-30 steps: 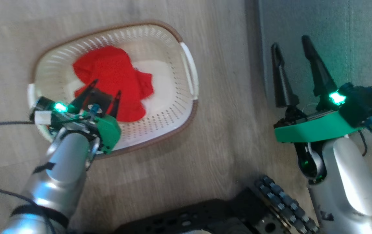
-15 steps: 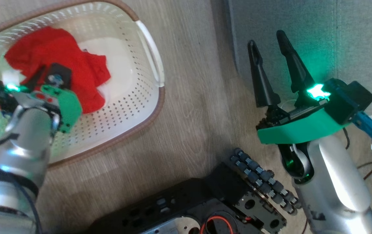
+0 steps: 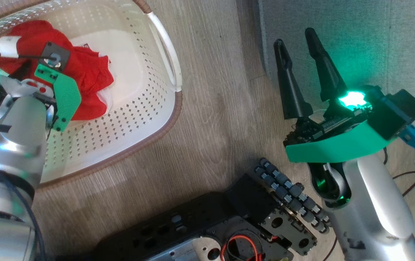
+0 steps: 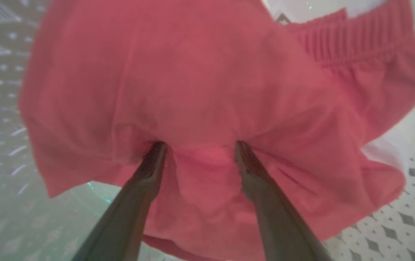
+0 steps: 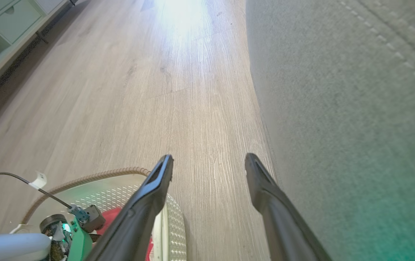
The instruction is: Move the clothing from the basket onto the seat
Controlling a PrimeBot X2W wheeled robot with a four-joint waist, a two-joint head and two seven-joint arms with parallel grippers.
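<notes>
Clothing [image 4: 211, 90]: soft bright red, gathered elastic band.

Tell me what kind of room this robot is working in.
Probably a home living room: grey fabric sofa, wood-look plank floor, and a laundry basket holding red clothing.

Clothing [image 4: 207, 79] in basket [image 3: 140, 108], against tips of left gripper [image 4: 200, 143]; seat [image 5: 337, 108] just right of right gripper [image 5: 209, 156], basket to its left.

Wood-look floor [image 3: 214, 119], white shelf unit [image 5: 4, 25]
</notes>
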